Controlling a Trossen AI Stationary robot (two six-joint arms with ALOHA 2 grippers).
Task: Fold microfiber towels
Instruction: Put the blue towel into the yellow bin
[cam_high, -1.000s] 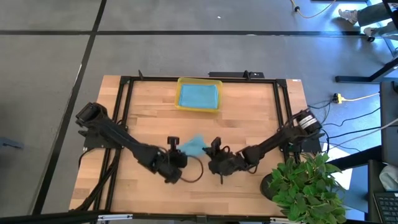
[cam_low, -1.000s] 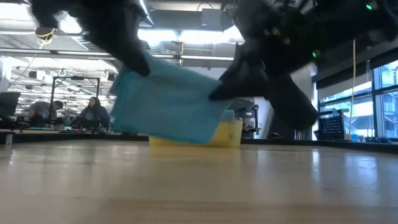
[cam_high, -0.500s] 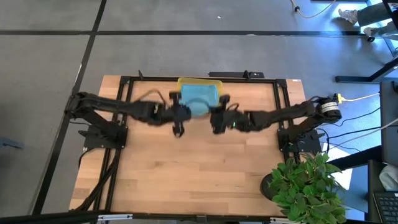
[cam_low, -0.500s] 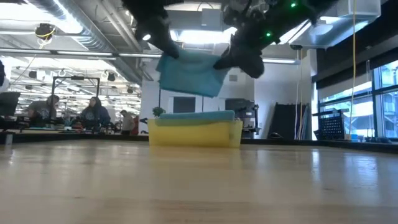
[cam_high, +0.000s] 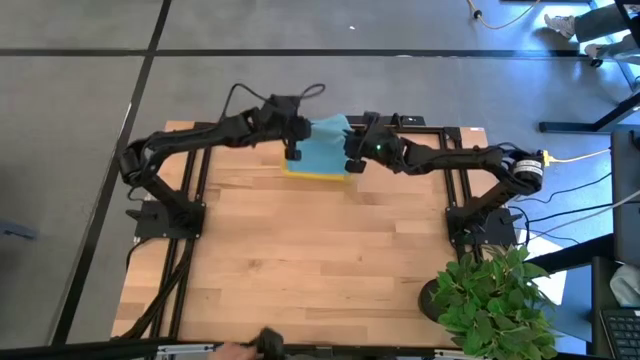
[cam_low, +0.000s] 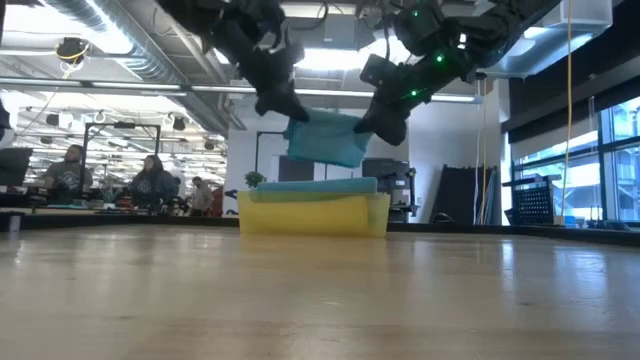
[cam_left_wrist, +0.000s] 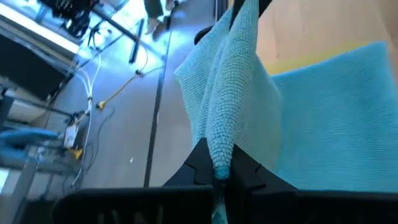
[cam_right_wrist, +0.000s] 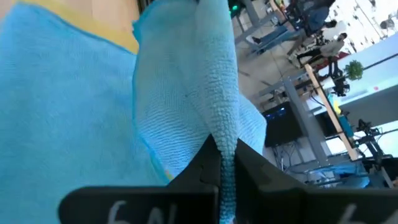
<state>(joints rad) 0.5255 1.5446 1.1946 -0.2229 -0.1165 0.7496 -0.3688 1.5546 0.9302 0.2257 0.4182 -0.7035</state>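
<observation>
A folded teal-blue microfiber towel (cam_high: 322, 146) hangs in the air between my two grippers, above the yellow plastic tray (cam_high: 318, 175) at the table's far edge. Another teal-blue towel (cam_low: 312, 185) lies flat in that tray. My left gripper (cam_high: 293, 150) is shut on the hanging towel's left end, and my right gripper (cam_high: 352, 162) is shut on its right end. In the low view the towel (cam_low: 328, 140) sags a little between the grippers and stays clear of the tray (cam_low: 315, 213). My left gripper pinches the towel's left end (cam_left_wrist: 219, 163) between its two fingers, on a fold of more than one layer. It comes slanting down from the table's left. The towel hangs clear of the tray. My right gripper pinches the towel's right end (cam_right_wrist: 225, 154) between its two fingers, also on a bunched fold of more than one layer. It comes slanting down from the table's right. The cloth sags slightly toward the other gripper.
A black frame rail (cam_high: 445, 170) runs along the table's sides and back. A potted plant (cam_high: 490, 295) stands at the near right corner. The near half of the wooden table (cam_high: 320, 270) is bare. People sit at desks (cam_low: 110, 185) far behind.
Both grippers have risen and swung from the table's middle toward its far edge, carrying the teal towel between them. The towel, held low over the table before, now hangs over the yellow tray, lifted clear and drawn smaller between the grippers.
</observation>
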